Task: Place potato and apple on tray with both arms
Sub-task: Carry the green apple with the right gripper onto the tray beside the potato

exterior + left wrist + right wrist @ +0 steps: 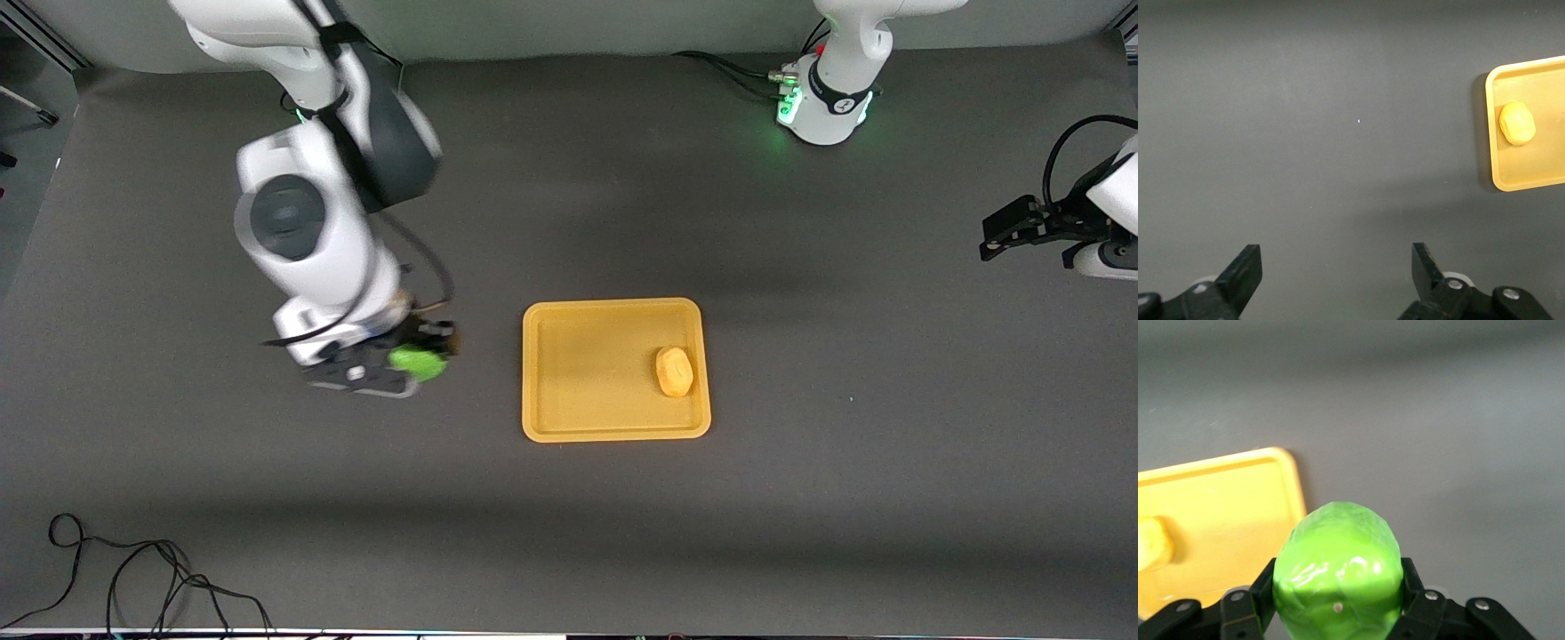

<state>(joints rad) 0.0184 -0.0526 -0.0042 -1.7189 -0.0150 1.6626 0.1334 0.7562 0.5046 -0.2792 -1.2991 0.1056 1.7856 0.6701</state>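
A loose loop of black cable [133, 578] trails along the table's near edge at the right arm's end, its tail cut off by the frame. Above it the right arm [307, 222] leans out over the dark matte tabletop [800, 516], a bulky white shell with a dark grey joint cap, and its wrist hides most of the right gripper [418, 356]. What pokes out is the apple [418, 363], bright green and glossy. In the right wrist view the black fingers [1415, 587] are pressed against both flanks of the apple [1338, 573], which fills the gap and blocks sight of the fingertips. The fruit hangs over bare table just beside the tray's edge toward the right arm's end; how high it sits I can't make out.

The tray [578, 391] lies mid-table, a flat yellow-orange plastic rectangle with rounded corners and a low rim. The potato [674, 371] rests on it, a lumpy matte oval close to the rim toward the left arm's end, standing apart from the apple.

The left arm's base [827, 98] glows green by its cables. The left gripper [1000, 240] waits near the frame's edge, the arm behind it largely cut off; in the left wrist view its two black fingers [1245, 270] stand wide apart with nothing between them.
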